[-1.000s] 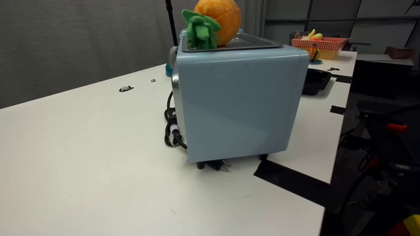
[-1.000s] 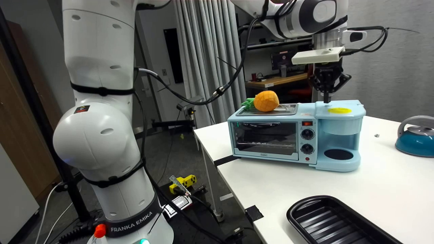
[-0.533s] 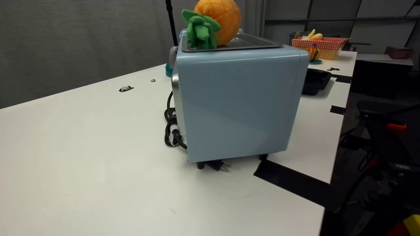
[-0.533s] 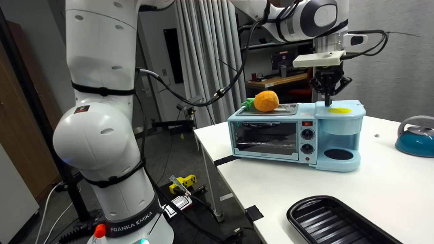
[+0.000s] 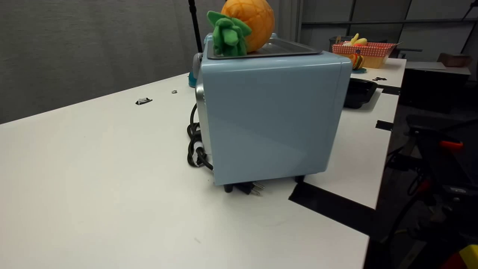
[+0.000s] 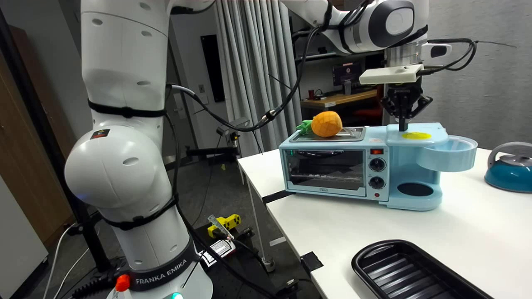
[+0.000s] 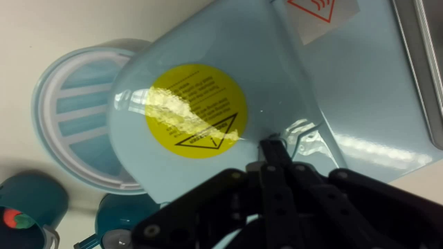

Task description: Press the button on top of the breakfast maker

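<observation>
Gripper [image 7: 276, 145] at the top of the breakfast maker [image 6: 366, 170]
The 2 fingers are pressed together in a narrow line, their tips seeming to touch the top near the yellow label [image 7: 196, 110]. The breakfast maker stands on the white table [image 6: 332, 224], its round basket [image 6: 453, 160] jutting out from under the top; an orange plush pineapple [image 6: 326, 123] lies on the metal tray [image 6: 354, 135].

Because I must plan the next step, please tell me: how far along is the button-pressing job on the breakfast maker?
Looks done: the round basket stands swung out from the breakfast maker, which suggests that the press worked. In hand: the closed gripper is at its top, beside the yellow label, hiding any button there. Left: probably only lifting away.
</observation>
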Motion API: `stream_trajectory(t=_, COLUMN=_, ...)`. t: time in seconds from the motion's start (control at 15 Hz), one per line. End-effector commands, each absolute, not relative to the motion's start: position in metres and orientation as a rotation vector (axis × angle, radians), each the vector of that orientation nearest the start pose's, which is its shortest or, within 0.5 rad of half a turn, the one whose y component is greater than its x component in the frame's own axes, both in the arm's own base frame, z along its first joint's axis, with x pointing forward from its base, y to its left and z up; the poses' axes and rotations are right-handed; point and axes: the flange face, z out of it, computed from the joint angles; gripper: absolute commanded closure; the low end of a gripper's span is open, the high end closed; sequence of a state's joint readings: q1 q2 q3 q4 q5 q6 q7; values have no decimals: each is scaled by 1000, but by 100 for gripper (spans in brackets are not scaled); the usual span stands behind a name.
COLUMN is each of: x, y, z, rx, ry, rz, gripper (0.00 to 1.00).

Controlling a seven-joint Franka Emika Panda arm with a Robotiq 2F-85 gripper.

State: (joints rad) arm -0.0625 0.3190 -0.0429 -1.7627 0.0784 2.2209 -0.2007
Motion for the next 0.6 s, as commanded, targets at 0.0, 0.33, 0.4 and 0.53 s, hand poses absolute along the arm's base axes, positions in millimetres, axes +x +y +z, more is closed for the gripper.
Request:
stream_trajectory(t=0.0, x=647, y=-78, z=344, rx=-3128, ry=-47, rz=-153, gripper=100)
stream_trajectory(t=0.33, x=646, y=-81, z=363, rx=-3125, ry=-32, rz=-173, gripper=100)
stream_trajectory(t=0.4, x=645, y=-80, z=371, rx=-3121, ry=-33, rz=-180, gripper=100)
stream_trajectory(t=0.53, x=642, y=-75, z=394, rx=-3107, ry=-59, rz=-210, gripper=100)
